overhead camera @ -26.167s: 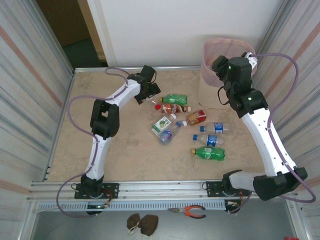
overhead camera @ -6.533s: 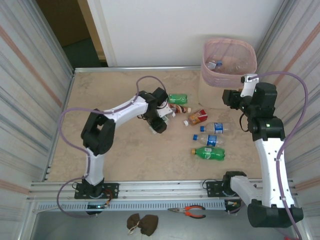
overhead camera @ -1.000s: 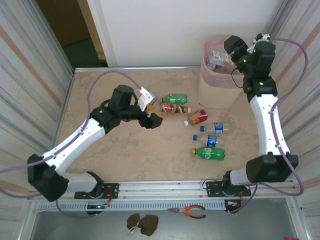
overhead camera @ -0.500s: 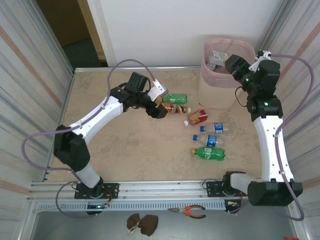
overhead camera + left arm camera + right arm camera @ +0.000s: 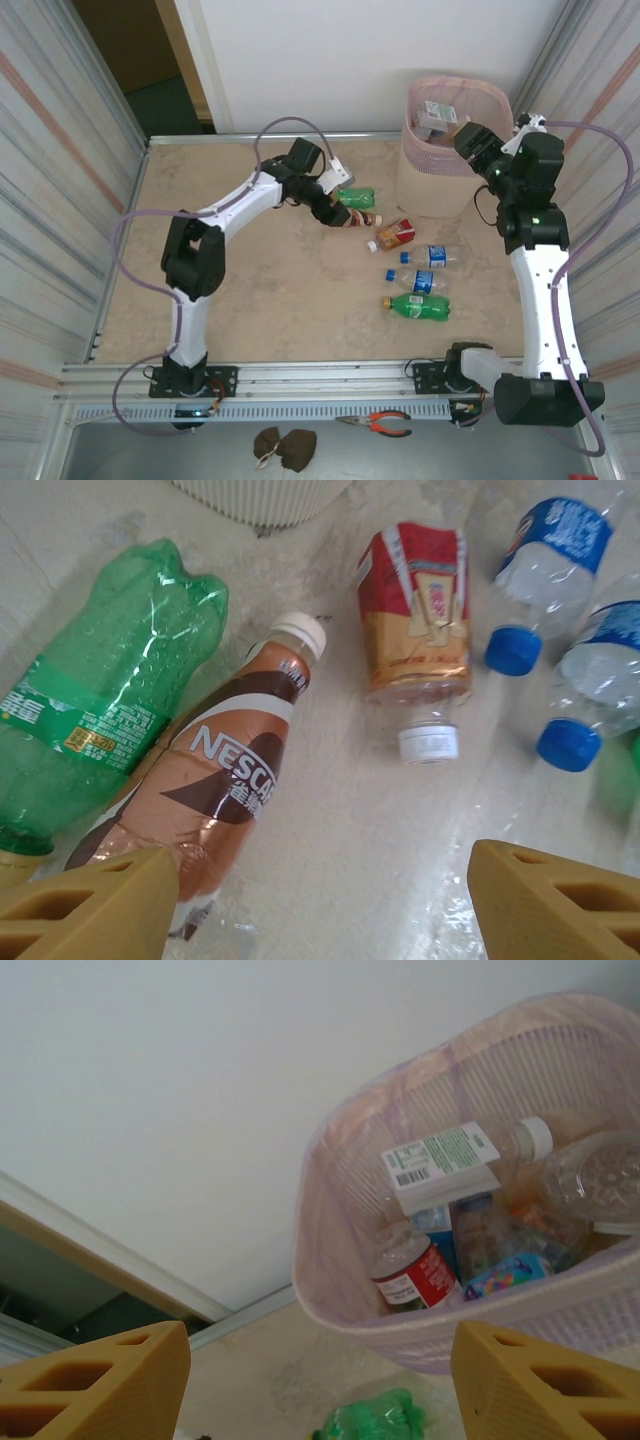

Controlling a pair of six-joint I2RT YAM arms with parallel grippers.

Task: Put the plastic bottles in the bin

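Several bottles (image 5: 410, 1275) are lying inside the bin (image 5: 330, 1310); six more are lying on the counter (image 5: 250, 290) in front of the bin. The left pincer (image 5: 320, 910), over these, and the right pincer (image 5: 320, 1385), beside the bin, are standing open, holding nothing.

We are counting six plastic bottles lying ahead of the left gripper (image 5: 320, 900). Two are green: the near green bottle (image 5: 95, 715) is lying beside one finger and the far green bottle (image 5: 416, 307) well beyond. Two blue-capped bottles (image 5: 548, 555) are lying off to the other finger's side. We are also counting one brown Nescafé bottle (image 5: 215, 780) and one red-labelled bottle (image 5: 415, 620). One bin (image 5: 340, 1200) is standing ahead of the right gripper (image 5: 320, 1370), holding several bottles too jumbled to count. One pair of pliers (image 5: 377, 424) is lying well behind both grippers.
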